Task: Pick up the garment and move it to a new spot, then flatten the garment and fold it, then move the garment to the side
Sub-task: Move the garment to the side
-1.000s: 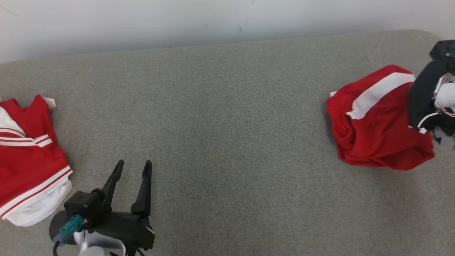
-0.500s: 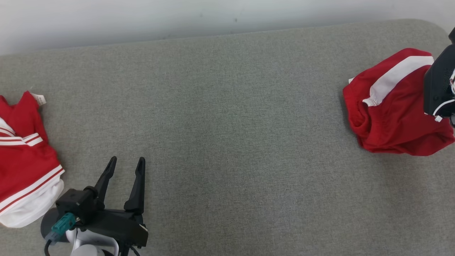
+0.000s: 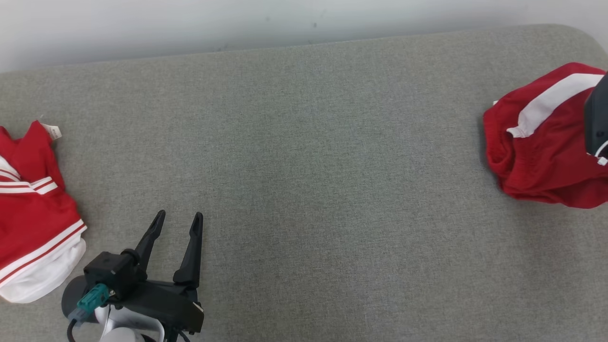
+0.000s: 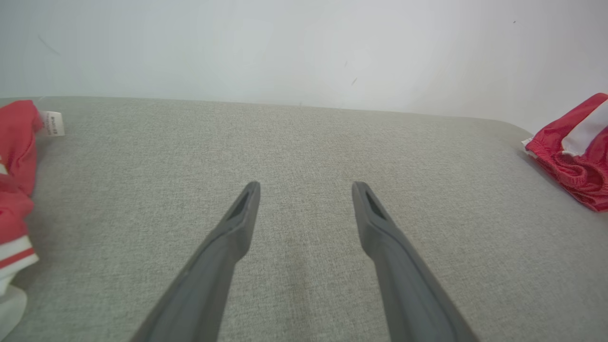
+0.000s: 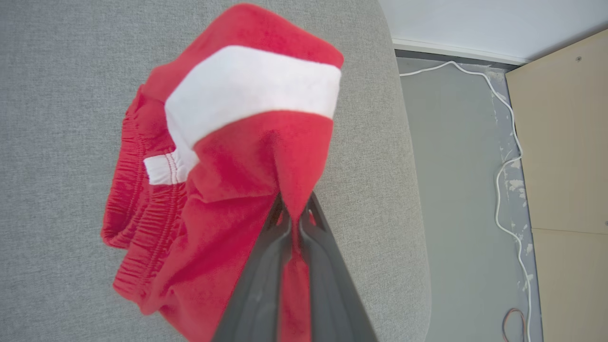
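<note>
The garment (image 3: 539, 156), a pair of red shorts with a white side stripe, hangs bunched at the right edge of the head view. We see the right fingers (image 5: 266, 280) pinched shut on a fold of its red cloth near the middle of the right wrist view, with the gathered waistband (image 5: 128, 199) drooping to the lower left there. It sits over the rounded right end of the grey surface (image 3: 304, 152), close to the edge; whether its lowest folds touch the surface or hang just clear we cannot tell. The left fingers (image 3: 191, 251) stand spread wide with nothing between them at the lower left of the head view, over bare surface. A second red and white garment (image 3: 33, 223) lies at the left edge of that view, well apart from the shorts, and we judge it no part of the present work. So we reckon the task is in its last step: the folded garment is gripped and being moved to the side. The flattening and the fold are done, since the cloth is doubled on itself, and the move to the side is under way. The right side of the surface looks the likely place to let it go, and we expect the idle left fingers will not be needed for it.
</note>
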